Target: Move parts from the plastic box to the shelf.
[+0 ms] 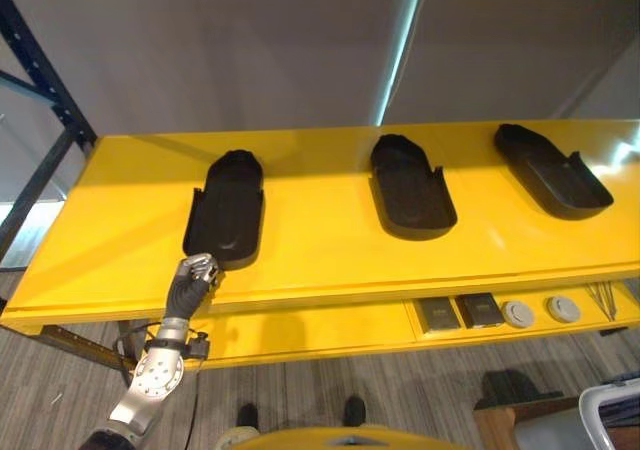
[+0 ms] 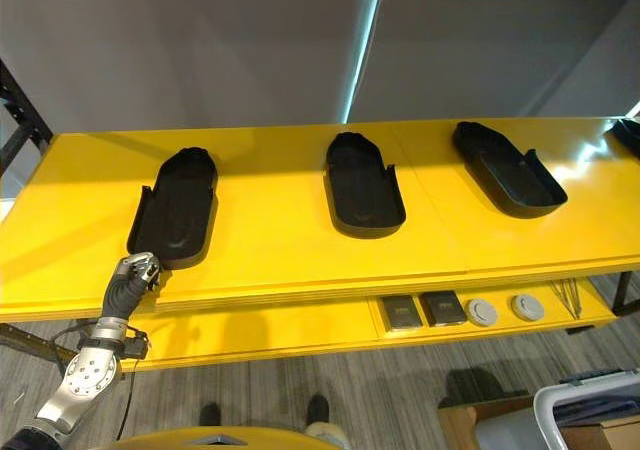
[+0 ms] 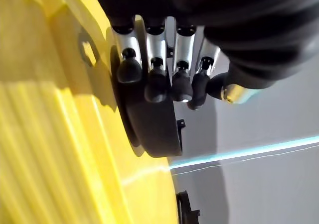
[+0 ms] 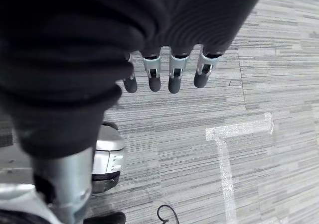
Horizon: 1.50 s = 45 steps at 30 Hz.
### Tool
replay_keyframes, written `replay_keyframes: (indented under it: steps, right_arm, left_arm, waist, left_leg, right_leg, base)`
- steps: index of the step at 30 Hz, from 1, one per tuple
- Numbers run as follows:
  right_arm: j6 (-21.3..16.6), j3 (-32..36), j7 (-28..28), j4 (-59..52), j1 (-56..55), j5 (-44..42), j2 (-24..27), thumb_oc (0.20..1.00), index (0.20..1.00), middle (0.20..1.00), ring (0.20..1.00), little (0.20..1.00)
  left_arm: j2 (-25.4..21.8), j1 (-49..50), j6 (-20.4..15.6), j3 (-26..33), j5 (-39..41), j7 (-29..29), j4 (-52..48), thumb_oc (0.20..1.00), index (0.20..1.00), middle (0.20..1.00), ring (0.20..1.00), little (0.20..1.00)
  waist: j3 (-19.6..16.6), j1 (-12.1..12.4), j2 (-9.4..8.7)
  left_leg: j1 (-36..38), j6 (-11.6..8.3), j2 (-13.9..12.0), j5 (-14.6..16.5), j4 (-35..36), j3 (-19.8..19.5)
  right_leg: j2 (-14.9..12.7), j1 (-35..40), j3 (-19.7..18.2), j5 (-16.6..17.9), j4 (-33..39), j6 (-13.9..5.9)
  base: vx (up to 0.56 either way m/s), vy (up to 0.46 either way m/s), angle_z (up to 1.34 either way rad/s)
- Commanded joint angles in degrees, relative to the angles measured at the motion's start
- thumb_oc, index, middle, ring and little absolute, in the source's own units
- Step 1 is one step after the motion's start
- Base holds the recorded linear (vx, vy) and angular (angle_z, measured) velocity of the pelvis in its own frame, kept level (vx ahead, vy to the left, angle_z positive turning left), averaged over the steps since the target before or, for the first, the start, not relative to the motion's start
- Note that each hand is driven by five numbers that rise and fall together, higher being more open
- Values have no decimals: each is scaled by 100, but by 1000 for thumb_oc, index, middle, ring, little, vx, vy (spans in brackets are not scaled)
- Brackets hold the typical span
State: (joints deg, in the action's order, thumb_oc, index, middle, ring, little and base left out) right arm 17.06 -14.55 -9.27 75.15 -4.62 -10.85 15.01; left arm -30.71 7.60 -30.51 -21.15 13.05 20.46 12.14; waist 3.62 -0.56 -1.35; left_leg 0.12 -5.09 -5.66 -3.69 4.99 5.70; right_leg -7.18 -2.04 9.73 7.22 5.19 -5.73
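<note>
Four black moulded parts lie on the yellow shelf (image 1: pixel 320 255): a left part (image 1: pixel 228 210), a middle part (image 1: pixel 410 185), a right part (image 1: pixel 550 170) and, farther right, one only partly in view. My left hand (image 1: pixel 190 282) is at the shelf's front edge, right at the left part's near end (image 3: pixel 152 129). Its fingers (image 3: pixel 157 82) are closed at that end; the thumb is beside the part. My right hand (image 4: pixel 169 74) hangs low over the grey floor, fingers relaxed and empty.
A lower yellow ledge holds two dark square blocks (image 1: pixel 438 314) and two grey discs (image 1: pixel 518 314). A dark blue rack post (image 1: pixel 40 80) stands at the far left. The rim of a pale plastic box (image 2: pixel 590 410) shows at the lower right. A grey wall backs the shelf.
</note>
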Motion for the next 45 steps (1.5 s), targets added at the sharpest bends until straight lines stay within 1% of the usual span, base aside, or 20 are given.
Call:
replay_keyframes:
  steps: [1, 12, 15, 18, 23, 24, 26, 27, 29, 31, 33, 35, 36, 37, 38, 39, 40, 41, 43, 45]
  right_arm:
    - [-38, -28, 99, 186, 346, 150, 75, 1000, 1000, 1000, 1000, 1000]
    - [-108, -11, 116, 157, 267, 210, 61, 1000, 1000, 1000, 1000, 1000]
    - [-117, 34, 120, 179, 278, 195, 59, 1000, 1000, 1000, 1000, 1000]
    - [-91, 89, 129, 225, 300, 168, 43, 1000, 1000, 1000, 1000, 1000]
    - [-80, 189, 175, 364, 425, 231, 9, 1000, 1000, 1000, 1000, 1000]
    - [-39, 164, 157, 387, 533, 237, 18, 1000, 1000, 1000, 1000, 1000]
    - [-15, 128, 73, 410, 651, 151, 54, 1000, 1000, 1000, 1000, 1000]
    - [-16, 126, 72, 411, 652, 150, 55, 1000, 1000, 1000, 1000, 1000]
    - [52, 5, -48, 383, 791, 164, 55, 1000, 1000, 1000, 1000, 1000]
    - [43, -71, -81, 391, 830, 134, 59, 1000, 1000, 1000, 1000, 1000]
    - [75, -156, -67, 378, 912, -19, 85, 1000, 1000, 1000, 1000, 1000]
    - [134, -175, 20, 363, 987, -206, 74, 1000, 1000, 1000, 1000, 1000]
    - [177, -171, 62, 354, 1040, -310, 86, 1000, 1000, 1000, 1000, 1000]
    - [236, -153, 45, 353, 1085, -339, 123, 1000, 1000, 1000, 1000, 1000]
    - [267, -136, 24, 354, 1095, -320, 149, 1000, 1000, 1000, 1000, 1000]
    - [304, -155, 25, 355, 1090, -277, 141, 1000, 1000, 1000, 1000, 1000]
    - [305, -157, 24, 370, 1095, -267, 136, 1000, 1000, 1000, 1000, 1000]
    - [305, -159, 14, 421, 1109, -235, 112, 1000, 1000, 1000, 1000, 1000]
    - [292, -128, 40, 491, 1112, -249, 96, 1000, 1000, 1000, 1000, 1000]
    - [262, -57, 59, 549, 1096, -320, 86, 1000, 1000, 1000, 1000, 1000]
  left_arm:
    - [114, -810, -340, 232, -215, 280, -43, 200, 200, 200, 200, 200]
    - [139, -1063, -119, 236, -406, 423, 29, 200, 200, 200, 200, 200]
    - [119, -998, 44, 241, -238, 446, -16, 200, 200, 200, 200, 200]
    - [147, -867, -40, 280, -358, 640, 37, 200, 200, 200, 200, 200]
    - [260, -550, -181, 440, -479, 1672, 136, 200, 200, 200, 200, 200]
    - [341, -425, -109, 568, -497, 2242, 216, 200, 200, 200, 200, 200]
    - [441, -270, -195, 717, -694, 2927, 515, 200, 200, 200, 200, 200]
    - [447, -270, -197, 713, -713, 2948, 518, 200, 200, 200, 200, 200]
    - [635, -142, -491, 1115, -923, 3574, 1202, 200, 200, 200, 200, 200]
    - [761, -123, -666, 1313, -482, 3781, 1518, 200, 200, 200, 200, 200]
    - [1148, -104, -1073, 1869, 839, 3786, 2344, 200, 200, 200, 200, 200]
    - [1374, -87, -1379, 2373, 858, 3489, 3049, 200, 200, 200, 200, 200]
    - [1422, -78, -1336, 2585, 638, 3495, 3335, 200, 200, 200, 200, 200]
    - [1450, -41, -1082, 2679, 577, 3402, 3597, 200, 200, 200, 200, 200]
    - [1503, -7, -846, 2721, 992, 2868, 3823, 200, 200, 200, 200, 200]
    - [1646, 15, -452, 2836, 1305, 2276, 4443, 576, 576, 576, 576, 576]
    - [1671, 15, -446, 2853, 1334, 2170, 4579, 702, 702, 702, 702, 702]
    - [1727, 20, -294, 2837, 1295, 1907, 4931, 1000, 1000, 1000, 1000, 1000]
    - [1735, 24, -226, 2687, 1384, 1563, 5272, 1000, 1000, 1000, 1000, 1000]
    - [1795, 27, 20, 2571, 1427, 1144, 5571, 1000, 1000, 1000, 1000, 1000]
  waist:
    - [328, -73, 224]
    - [300, -193, 211]
    - [259, -165, 218]
    - [229, -110, 222]
    - [144, 79, 245]
    - [114, 198, 242]
    - [84, 315, 231]
    - [86, 308, 233]
    - [53, 464, 200]
    - [53, 513, 195]
    - [80, 587, 196]
    - [103, 639, 191]
    - [107, 670, 187]
    - [100, 699, 190]
    - [89, 709, 196]
    - [97, 694, 200]
    - [100, 690, 201]
    - [110, 668, 199]
    - [120, 619, 199]
    - [125, 569, 190]
  left_leg:
    - [-23, 164, 17, 127, 1, 133]
    - [11, 143, -28, 127, 1, 243]
    - [38, 137, -38, 132, 1, 243]
    - [75, 128, -31, 136, 1, 228]
    - [113, 131, -8, 138, 1, 152]
    - [139, 130, 2, 128, 1, 57]
    - [174, 109, 11, 106, 1, -42]
    - [176, 109, 12, 106, 1, -48]
    - [214, 81, 23, 52, 1, -164]
    - [222, 67, 20, 29, 1, -216]
    - [213, 38, 11, -29, -20, -338]
    - [220, 13, 0, -61, -26, -397]
    - [226, -6, -17, -75, -26, -438]
    - [231, -31, -37, -87, -27, -472]
    - [226, -51, -50, -102, -27, -478]
    - [221, -93, -92, -129, -46, -451]
    - [220, -100, -103, -133, -49, -439]
    - [222, -112, -126, -136, -57, -401]
    - [223, -118, -151, -140, -62, -334]
    - [209, -112, -174, -146, -81, -269]
  right_leg:
    - [23, 349, -138, -232, -42, -156]
    - [23, 357, -191, -228, -23, -171]
    - [25, 400, -157, -257, -23, -162]
    - [18, 466, -98, -277, -28, -157]
    - [-12, 571, 49, -313, -46, -137]
    - [-16, 640, 144, -329, -55, -112]
    - [-25, 721, 246, -350, -60, -97]
    - [-25, 726, 252, -351, -60, -97]
    - [-15, 810, 356, -357, -76, -65]
    - [-8, 831, 392, -365, -86, -47]
    - [7, 855, 445, -375, -110, -12]
    - [22, 879, 486, -384, -118, 9]
    - [37, 899, 508, -403, -118, 28]
    - [48, 919, 526, -416, -108, 39]
    - [46, 921, 533, -416, -99, 33]
    - [36, 909, 554, -407, -98, 11]
    - [34, 908, 560, -408, -97, 10]
    - [26, 901, 573, -412, -96, 6]
    - [17, 890, 568, -415, -102, 4]
    - [15, 887, 533, -416, -114, -1]
  base:
    - [7, 2, -5]
    - [-8, -3, -5]
    - [-31, -5, -5]
    - [-42, -14, 1]
    - [-76, -31, 5]
    - [-94, -62, 21]
    - [-75, -55, 25]
    - [-73, -71, 35]
    - [-62, -80, 28]
    - [-53, -61, 24]
    - [-84, -83, 22]
    - [-53, -54, 21]
    - [-32, -38, 12]
    - [-39, -27, 6]
    - [-63, 7, 13]
    - [-59, 24, 14]
    - [-70, 40, 13]
    - [-51, 46, 4]
    - [-47, 53, -2]
    - [-37, 60, -2]
